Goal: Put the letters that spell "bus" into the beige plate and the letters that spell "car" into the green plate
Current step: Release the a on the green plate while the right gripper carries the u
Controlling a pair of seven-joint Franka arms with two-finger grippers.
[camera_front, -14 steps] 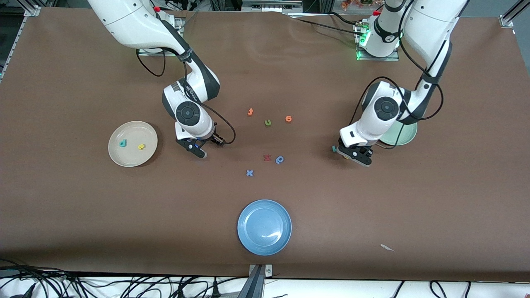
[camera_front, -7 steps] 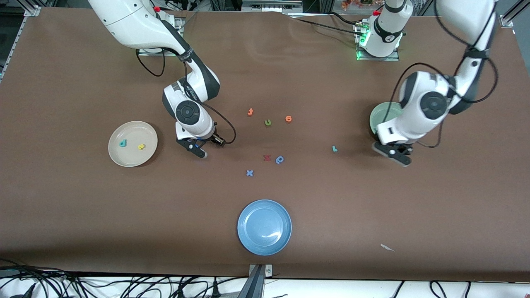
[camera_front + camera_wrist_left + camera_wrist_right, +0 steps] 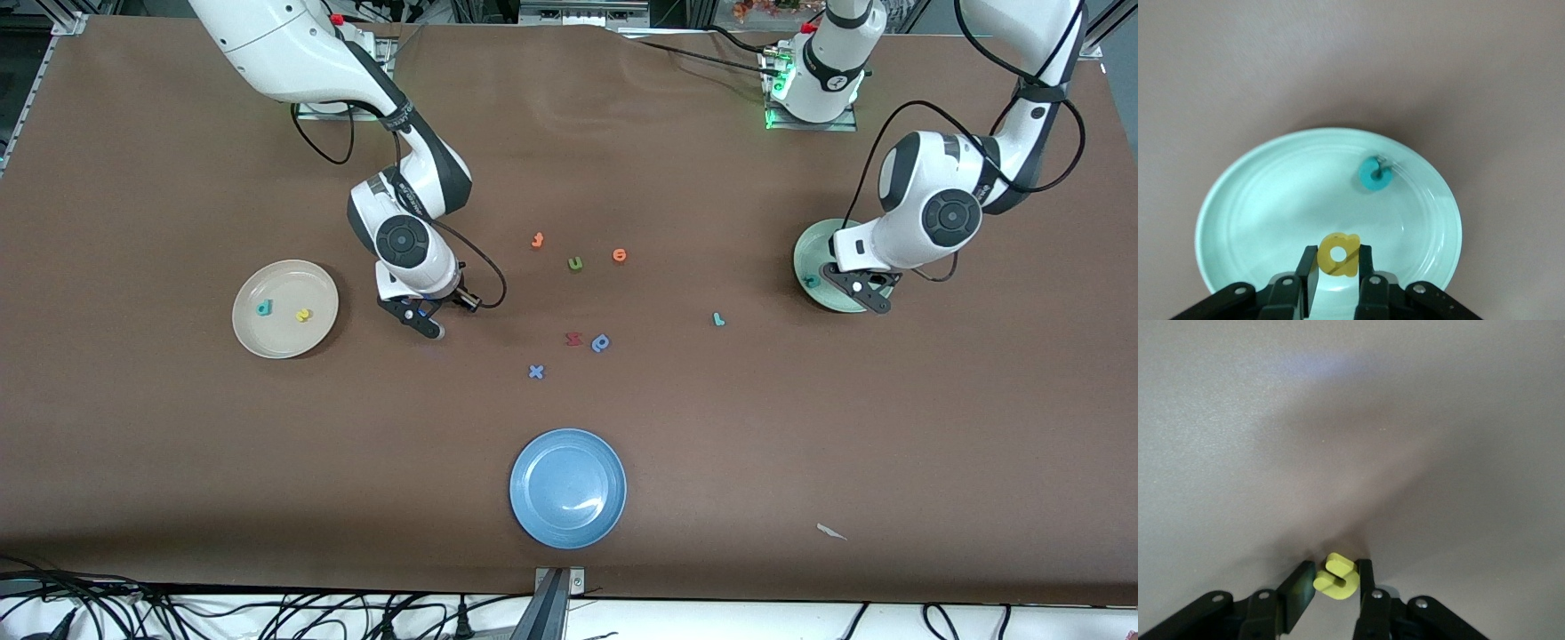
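Note:
My left gripper hangs over the green plate, shut on the yellow "a". A teal "c" lies in that plate, where the left gripper hovers. The teal "r" lies on the table, toward the middle from the green plate. My right gripper is down at the table beside the beige plate, its fingers closed on a yellow "u"-like letter. In the beige plate lie the teal "b" and another yellow letter.
Stray letters lie mid-table: two orange ones, an olive "u", a dark red one, a blue round one and a blue "x". A blue plate sits near the front edge.
The left arm has carried the yellow "a" from beside the teal "r" to over the green plate. The right arm has stayed where it was.

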